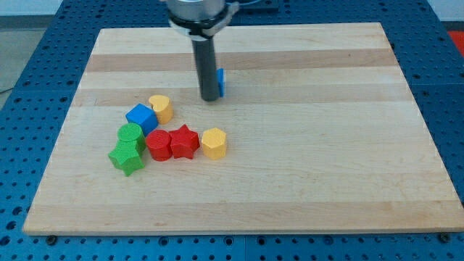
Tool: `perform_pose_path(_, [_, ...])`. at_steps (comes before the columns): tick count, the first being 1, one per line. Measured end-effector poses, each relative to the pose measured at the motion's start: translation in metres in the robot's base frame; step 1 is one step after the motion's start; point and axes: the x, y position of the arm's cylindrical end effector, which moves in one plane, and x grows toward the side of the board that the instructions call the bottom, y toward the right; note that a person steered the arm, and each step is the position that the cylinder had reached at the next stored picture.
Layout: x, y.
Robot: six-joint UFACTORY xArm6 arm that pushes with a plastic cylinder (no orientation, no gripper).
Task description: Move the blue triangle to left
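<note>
- no jaws on this rig, just my tip (210, 98) on the table (304, 159)
- blue triangle (220, 82) peeks out touching its right, mostly hidden
- I'd loop round and shove left, above the yellow heart (160, 108)

A cluster of seven blocks sits on the wooden board (304, 181), left of its centre. Taking the red star (184, 141) as the clock's hub: the red cylinder (159, 145) touches it at nine o'clock, and the yellow hexagon (214, 143) stands just beside it at three o'clock. The blue cube (141, 118) lies at about ten o'clock, with the yellow heart (160, 108) touching it farther up at eleven o'clock. The green cylinder (130, 135) is at nine o'clock beyond the red cylinder, and the green star (127, 156) sits at eight o'clock, pressed against the green cylinder. A blue perforated surface (29, 65) surrounds the board.
</note>
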Motion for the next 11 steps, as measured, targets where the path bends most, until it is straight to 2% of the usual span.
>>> perform_pose_path(1, [0.010,0.014])
perform_pose_path(2, [-0.014,0.023])
perform_pose_path(3, [-0.049,-0.047])
perform_pose_path(4, [-0.061,-0.079])
perform_pose_path(5, [-0.041,-0.014])
perform_pose_path(6, [-0.039,0.055])
perform_pose_path(7, [-0.080,0.034])
perform_pose_path(8, [-0.108,-0.055])
perform_pose_path(9, [-0.118,-0.094])
perform_pose_path(11, [-0.110,0.023])
